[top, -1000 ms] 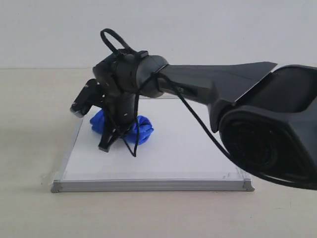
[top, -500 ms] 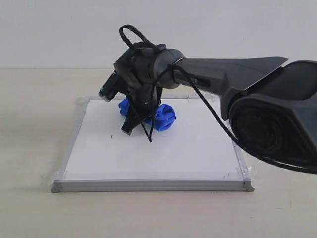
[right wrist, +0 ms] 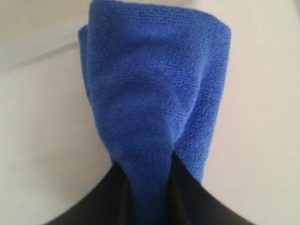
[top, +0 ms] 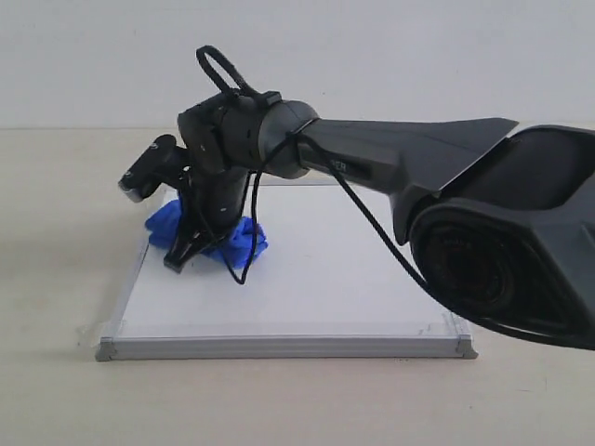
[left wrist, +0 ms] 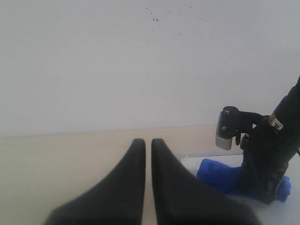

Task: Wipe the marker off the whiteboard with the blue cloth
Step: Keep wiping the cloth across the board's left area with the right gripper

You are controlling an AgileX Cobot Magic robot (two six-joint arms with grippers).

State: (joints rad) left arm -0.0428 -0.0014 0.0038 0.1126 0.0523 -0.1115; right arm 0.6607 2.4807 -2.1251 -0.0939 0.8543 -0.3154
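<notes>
From the exterior view, the right claw [top: 197, 249] is reaching across to the left part of the whiteboard [top: 316, 279] and pinching the blue cloth [top: 246, 240]. It is pressing the bunched fabric down onto the white surface near the left frame, which is probably how the cloth is rubbing the board. The cloth may be covering the marker, as no red line is showing anywhere. The board is lying flat on the counter [top: 56, 279].

In the left wrist view, the left claw [left wrist: 146, 143] is hanging over the counter [left wrist: 56, 164] with its fingers pressed almost together and gripping nothing. It is seemingly staying clear of the wiping. The cloth [left wrist: 220, 173] is showing beyond it.

In the right wrist view, the right claw [right wrist: 149, 180] is squeezing a fold of the cloth [right wrist: 150, 93], while the rest is spreading out over the board [right wrist: 253, 117].
</notes>
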